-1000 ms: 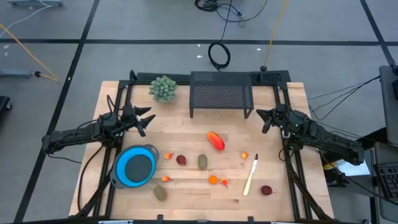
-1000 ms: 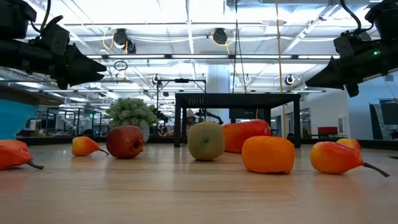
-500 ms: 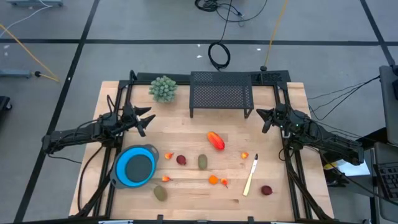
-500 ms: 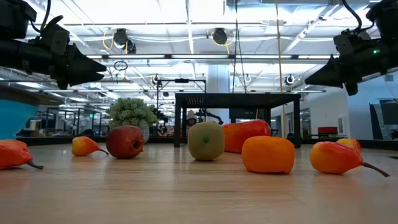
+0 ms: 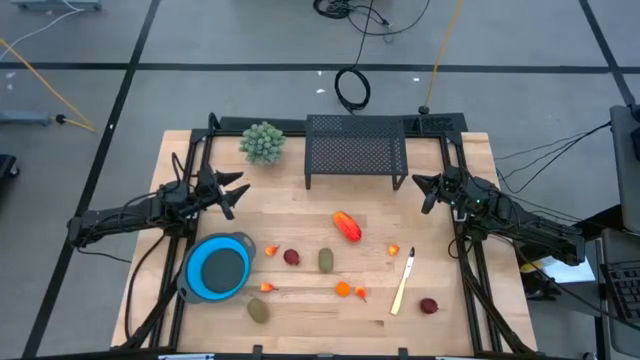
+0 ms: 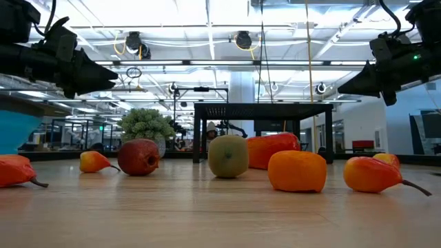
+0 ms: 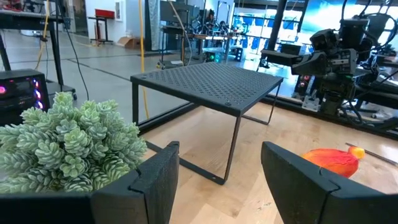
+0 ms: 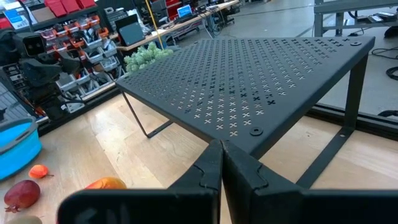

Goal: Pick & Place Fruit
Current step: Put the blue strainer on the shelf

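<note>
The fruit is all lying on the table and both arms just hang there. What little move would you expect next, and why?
Probably the left gripper, open and empty, reaches toward the red-orange fruit. No fruit is in the blue bowl, and the right gripper is shut.

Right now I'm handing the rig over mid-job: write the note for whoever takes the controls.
Left gripper: open, empty, hovering at the table's left side near the plant ball.
Right gripper: shut, empty, hovering at the right side beside the black mesh stand.
Fruit: all loose on the table. Red-orange elongated piece mid-table; dark red round ones and; olive-green ovals and; tiny orange ones along the front.
Blue bowl front left, nothing seen in it.
Done: nothing picked yet.
Left: every piece.
</note>
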